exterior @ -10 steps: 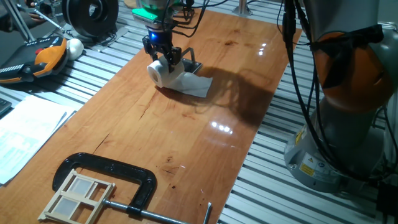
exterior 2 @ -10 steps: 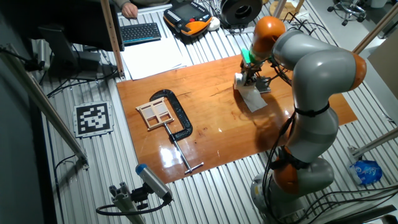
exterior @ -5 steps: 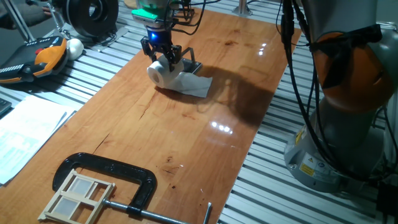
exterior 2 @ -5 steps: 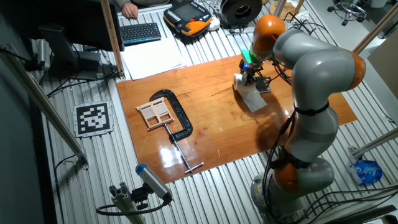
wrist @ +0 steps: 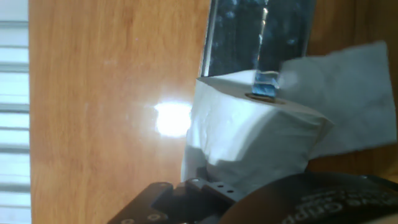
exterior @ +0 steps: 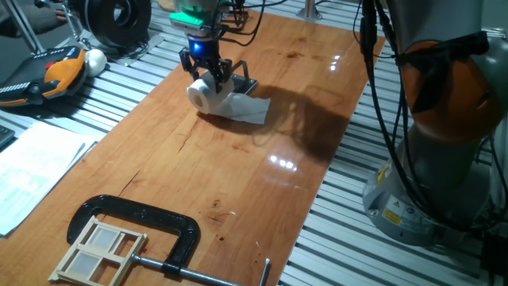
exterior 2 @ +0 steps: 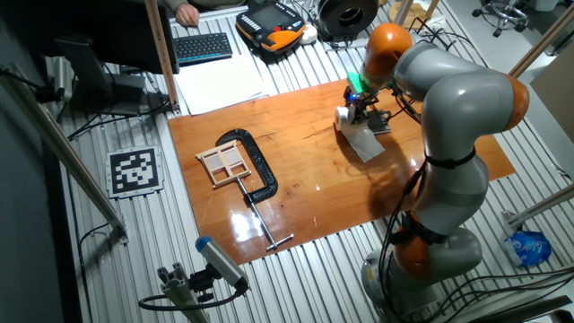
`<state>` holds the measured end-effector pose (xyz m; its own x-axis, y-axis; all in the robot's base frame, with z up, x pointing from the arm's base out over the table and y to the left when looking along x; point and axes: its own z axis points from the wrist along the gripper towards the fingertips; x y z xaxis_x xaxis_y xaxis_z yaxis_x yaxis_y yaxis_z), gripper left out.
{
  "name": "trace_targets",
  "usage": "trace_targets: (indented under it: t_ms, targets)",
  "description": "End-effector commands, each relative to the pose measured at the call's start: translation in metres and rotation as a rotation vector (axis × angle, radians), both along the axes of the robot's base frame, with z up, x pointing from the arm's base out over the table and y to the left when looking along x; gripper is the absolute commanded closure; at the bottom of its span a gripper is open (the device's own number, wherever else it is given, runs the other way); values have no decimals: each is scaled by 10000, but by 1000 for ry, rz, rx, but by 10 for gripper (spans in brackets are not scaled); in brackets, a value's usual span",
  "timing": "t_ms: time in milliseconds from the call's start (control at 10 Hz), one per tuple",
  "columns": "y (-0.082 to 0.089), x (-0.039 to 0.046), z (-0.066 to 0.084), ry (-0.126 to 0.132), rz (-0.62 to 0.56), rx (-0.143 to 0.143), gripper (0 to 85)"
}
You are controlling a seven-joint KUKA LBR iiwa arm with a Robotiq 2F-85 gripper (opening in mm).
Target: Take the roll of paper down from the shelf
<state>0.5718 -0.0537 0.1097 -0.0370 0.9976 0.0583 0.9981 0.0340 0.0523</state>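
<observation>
My gripper (exterior: pixel 207 79) is shut on the roll of paper (exterior: pixel 201 94), a small white toilet-paper roll, at the far end of the wooden table. The roll is low over the table, just left of the shelf (exterior: pixel 244 82), a small dark plate with shiny metal edges. Its loose sheet (exterior: pixel 248 108) trails over the wood to the right. In the hand view the roll (wrist: pixel 249 140) fills the middle between my gripper's (wrist: pixel 239 137) jaws. The end of a metal rod sits at the core, the shelf (wrist: pixel 258 31) lies behind and the sheet (wrist: pixel 351 93) to the right. The other fixed view shows the gripper (exterior 2: pixel 352 109) on the roll (exterior 2: pixel 343 115).
A big black C-clamp (exterior: pixel 151 226) with a small wooden frame (exterior: pixel 99 250) lies at the table's near end. Printed sheets (exterior: pixel 32 171), a white ball (exterior: pixel 95 59), an orange pendant (exterior: pixel 51 75) and a spool (exterior: pixel 119 20) are off the left edge. The arm's base (exterior: pixel 444 119) stands at the right.
The gripper and the roll have hardly moved. The trailing sheet has stayed where it was.
</observation>
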Motion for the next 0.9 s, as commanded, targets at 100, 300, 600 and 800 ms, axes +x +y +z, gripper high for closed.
trace_targets:
  t_ms: [100, 300, 600, 800]
  targets:
    - [215, 7, 53, 8, -24, -5, 850]
    - [400, 11, 100, 11, -37, -11, 850]
    - [616, -5, 99, 1, -65, -14, 850]
    - [746, -21, 158, 18, 16, 22, 850]
